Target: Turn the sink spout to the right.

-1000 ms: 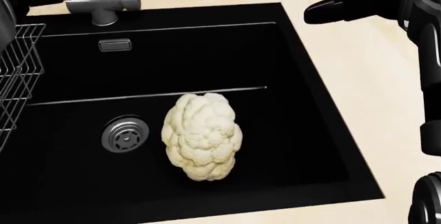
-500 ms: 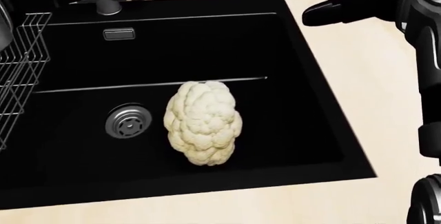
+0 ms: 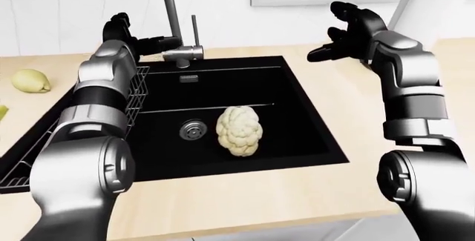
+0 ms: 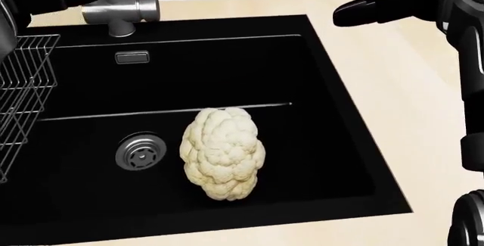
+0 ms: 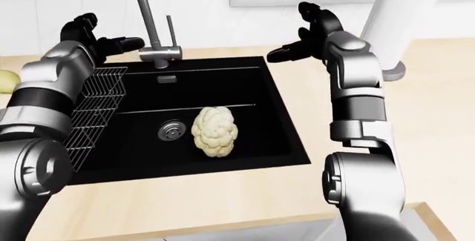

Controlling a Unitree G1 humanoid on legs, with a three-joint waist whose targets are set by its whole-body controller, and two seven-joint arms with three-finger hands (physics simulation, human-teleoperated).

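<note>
Sink spout (image 3: pixel 167 7): tall grey tube rising from the faucet base (image 3: pixel 183 56) at the far rim of the sink (image 3: pixel 297 113), mid-rim, and running out of the top of both eye views. Outlet end not in view, so which way it faces: cannot tell. Thin lever (image 3: pixel 194 28) stands upright just beside the tube, on its right in the left-eye view.

Left hand (image 5: pixel 111 39): at the faucet base's left side, dark fingers (image 5: pixel 127 43) stretched toward it, tips just short of or touching the metal; contact unclear. Fingers look spread, not wrapped round anything.

Right hand (image 3: pixel 343 36): in the air over the bench (image 3: pixel 245 196) past the sink's far right corner, well apart from the spout. Fingers (image 3: pixel 321 53) extended and splayed, pointing left, holding nothing.

In the sink: black basin, cauliflower (image 4: pixel 222 152) lying on the floor nr centre, long axis toward the near rim. Round metal drain (image 4: pixel 139 152) just beside it on the left, not touching. Small overflow plate (image 4: pixel 131 58) on the far wall below the faucet.

Wire rack (image 5: pixel 93 105) along the sink's left edge. Lemon (image 3: pixel 29 81) on the bench toward the far left corner, well apart from the sink.
</note>
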